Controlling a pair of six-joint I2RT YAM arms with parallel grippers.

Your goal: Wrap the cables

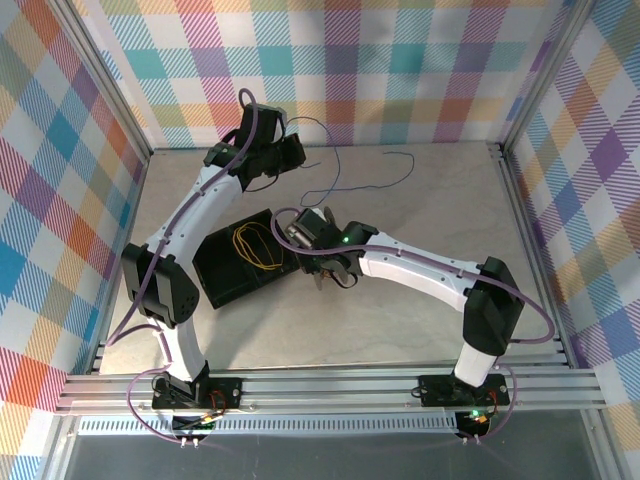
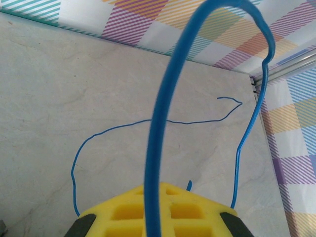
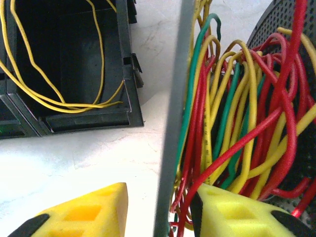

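Note:
A thin blue cable (image 1: 338, 178) lies strung in loops over the back of the table. My left gripper (image 1: 283, 150) is at the back, shut on one end. In the left wrist view the blue cable (image 2: 159, 113) arches up from the yellow fingertips of the left gripper (image 2: 155, 191) and trails off across the table. A yellow cable (image 1: 252, 246) lies loosely coiled in a black box (image 1: 222, 284). My right gripper (image 3: 160, 200) stands open beside that box, its yellow fingers (image 3: 84, 212) either side of a spool's grey flange (image 3: 174, 123). Red, green and yellow wires (image 3: 232, 123) are wound on it.
The spool (image 1: 303, 232) sits just right of the black box (image 3: 127, 64), which holds the yellow cable (image 3: 64, 104). Checked walls and aluminium rails (image 1: 505, 170) close the table in. Bare tabletop (image 1: 420, 210) stretches to the right of the blue cable.

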